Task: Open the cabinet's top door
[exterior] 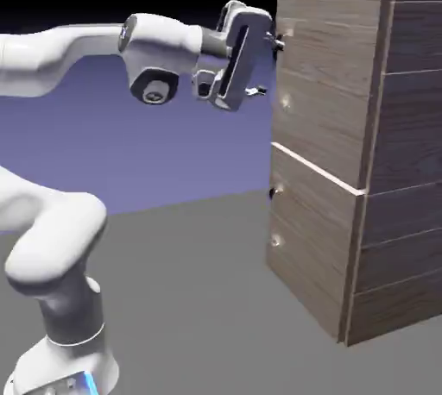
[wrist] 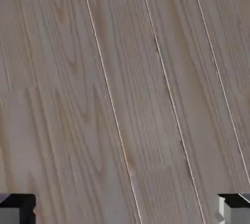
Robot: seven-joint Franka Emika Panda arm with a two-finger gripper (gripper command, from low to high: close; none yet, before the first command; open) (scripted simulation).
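Two grey fingertips (wrist: 17,208) sit at the bottom corners of the hand view, far apart, with nothing between them; the gripper (exterior: 268,64) is spread wide and holds nothing. Beyond them, wood-grain planks fill nearly the whole hand view, split by thin pale seams that run slightly tilted, with a strip of blue-violet backdrop along the top.

From the exterior view, the cabinet (exterior: 388,195) stands on the grey floor (exterior: 190,298) at the right. Its top door (exterior: 324,83) is the taller front panel, above a shorter lower panel (exterior: 311,238); both look shut, so nothing inside shows. A small handle (exterior: 284,102) sits near the top door's left edge.

The white arm (exterior: 52,238) rises from the lower left, bends, and reaches level to the right. Its hand points at the top door's upper left part, fingertips just short of or touching the panel; I cannot tell which.
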